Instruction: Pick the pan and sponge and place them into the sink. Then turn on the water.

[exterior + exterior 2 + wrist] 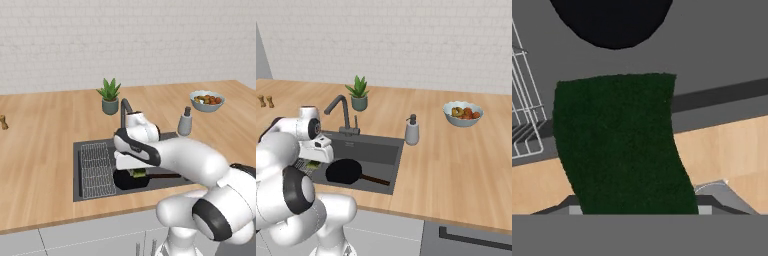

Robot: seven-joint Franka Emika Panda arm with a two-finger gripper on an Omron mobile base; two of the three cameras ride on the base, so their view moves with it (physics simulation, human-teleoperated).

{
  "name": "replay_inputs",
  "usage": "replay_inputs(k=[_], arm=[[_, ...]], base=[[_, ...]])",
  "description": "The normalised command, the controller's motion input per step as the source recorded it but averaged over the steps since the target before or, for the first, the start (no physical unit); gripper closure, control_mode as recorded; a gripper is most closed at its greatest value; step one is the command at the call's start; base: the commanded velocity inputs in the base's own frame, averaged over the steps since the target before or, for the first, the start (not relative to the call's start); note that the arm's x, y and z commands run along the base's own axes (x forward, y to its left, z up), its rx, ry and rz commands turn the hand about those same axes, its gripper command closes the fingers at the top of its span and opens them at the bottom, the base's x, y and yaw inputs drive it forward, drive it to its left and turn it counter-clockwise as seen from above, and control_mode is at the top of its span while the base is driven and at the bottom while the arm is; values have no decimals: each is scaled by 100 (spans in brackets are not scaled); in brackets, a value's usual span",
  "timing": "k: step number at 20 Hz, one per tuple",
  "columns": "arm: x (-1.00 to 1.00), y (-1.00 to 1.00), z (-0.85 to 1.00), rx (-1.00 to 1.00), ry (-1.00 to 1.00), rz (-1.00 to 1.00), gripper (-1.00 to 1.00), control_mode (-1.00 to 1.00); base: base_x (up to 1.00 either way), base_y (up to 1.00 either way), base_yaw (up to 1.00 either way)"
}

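The black pan (125,181) lies on the floor of the dark sink (167,138), its thin handle pointing right. In the right base view the pan (344,171) sits near the front of the sink (378,150). My gripper (136,169) hangs low over the basin's front part, shut on the sponge (139,173), whose green and yellow peek out under the hand. The sponge (312,163) shows beside the pan's left rim. In the hand view the dark green sponge (622,140) fills the space between my gripper (637,207) fingers, with the pan (612,22) beyond it.
A wire rack (97,167) covers the sink's left side. The dark gooseneck faucet (338,106) stands behind the basin, with no stream showing. A soap dispenser (412,131), a potted plant (359,95) and a fruit bowl (463,114) stand on the wooden counter.
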Motion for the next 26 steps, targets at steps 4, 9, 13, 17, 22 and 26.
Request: replay_inputs(k=[4, 9, 13, 17, 22, 26], arm=[[7, -100, 0, 0, 11, 0, 100, -100], [46, -100, -9, 0, 7, 0, 100, -100], [71, -71, -38, 0, 0, 0, 100, -100], [66, -32, -66, 0, -1, 1, 100, -100], [32, 2, -64, 0, -1, 4, 100, -100], [20, 6, -35, 0, 0, 1, 100, -100]], base=[[0, 0, 0], [0, 0, 0], [0, 0, 0], [0, 0, 0], [0, 0, 0], [0, 0, 0]])
